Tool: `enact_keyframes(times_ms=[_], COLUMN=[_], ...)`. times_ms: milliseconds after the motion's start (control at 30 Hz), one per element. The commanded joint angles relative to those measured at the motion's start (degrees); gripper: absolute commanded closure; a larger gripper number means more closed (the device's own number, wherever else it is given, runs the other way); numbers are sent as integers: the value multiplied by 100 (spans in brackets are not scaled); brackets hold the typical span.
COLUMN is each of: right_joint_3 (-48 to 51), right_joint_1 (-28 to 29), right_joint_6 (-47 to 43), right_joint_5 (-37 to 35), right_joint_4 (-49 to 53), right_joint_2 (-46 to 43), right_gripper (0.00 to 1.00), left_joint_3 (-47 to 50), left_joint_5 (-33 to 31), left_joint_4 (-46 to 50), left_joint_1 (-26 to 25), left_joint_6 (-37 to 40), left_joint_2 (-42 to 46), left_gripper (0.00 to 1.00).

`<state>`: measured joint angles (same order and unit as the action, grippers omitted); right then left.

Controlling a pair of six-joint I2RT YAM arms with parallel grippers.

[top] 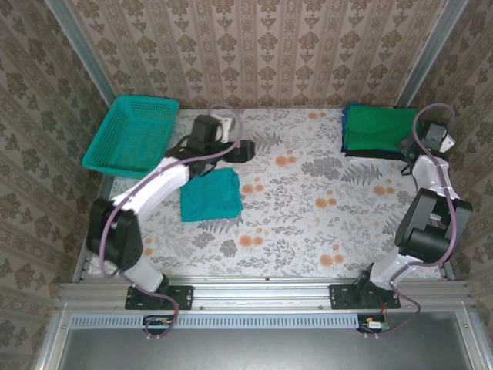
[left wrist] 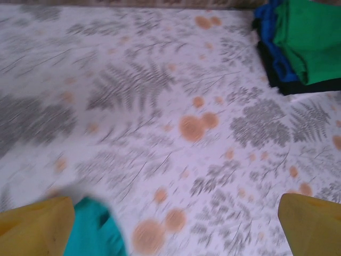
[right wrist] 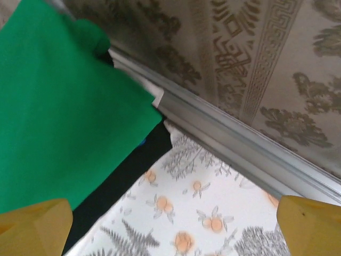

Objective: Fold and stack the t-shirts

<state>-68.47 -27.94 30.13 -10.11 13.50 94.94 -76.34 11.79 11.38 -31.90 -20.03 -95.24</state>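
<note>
My left wrist view is smeared by motion, so the flowered table (top: pixel 308 223) reads soft and the teal shirt (left wrist: pixel 95 230) is only a corner, cut off by the lower edge and partly behind one yellow finger (left wrist: pixel 34 226). I cannot see any print on it. In the stack, the blue shirt (left wrist: pixel 273 50) and the black shirt (left wrist: pixel 301 85) show only as thin edges under the green shirt (left wrist: pixel 311 37). Through my right wrist camera the blue is barely a sliver at the green's corner. From above, both grippers are dark shapes and their jaws are hard to make out.

The teal shirt is folded into a rough rectangle with slightly uneven edges and lies flat and alone on the table. It is just behind my left gripper (left wrist: pixel 170 228), on the side toward my base. The green shirt is smooth and flat, with its edges fairly square on the pile. That pile is just beside my right gripper (right wrist: pixel 170 226) at the back rail, well apart from my left one.

Both pairs of fingers are spread wide with nothing held between them.

I count four shirts: one teal, one green, one blue, one black. One teal mesh basket (top: pixel 131 135) sits beyond my left arm.
</note>
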Motion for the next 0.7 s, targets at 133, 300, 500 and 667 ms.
enact_keyframes(times_ms=[133, 300, 500, 667], right_joint_3=[-206, -807, -1451, -1262], right_joint_1=[-417, -440, -431, -463], right_joint_6=[477, 406, 306, 282], right_joint_5=[1601, 2015, 2585, 2724], right_joint_4=[-1437, -1615, -1580, -1696], right_joint_2=[1102, 1816, 2534, 2415], right_gripper=[0, 0, 0, 0], left_joint_3=[-1674, -2841, -3551, -3433], left_joint_5=[111, 246, 377, 403], left_joint_4=[-829, -1229, -1199, -1167], left_joint_1=[-333, -525, -666, -661], left_joint_6=[-157, -488, -609, -555], left_joint_2=[-1911, -3119, -3752, -3756], left_gripper=[0, 0, 0, 0])
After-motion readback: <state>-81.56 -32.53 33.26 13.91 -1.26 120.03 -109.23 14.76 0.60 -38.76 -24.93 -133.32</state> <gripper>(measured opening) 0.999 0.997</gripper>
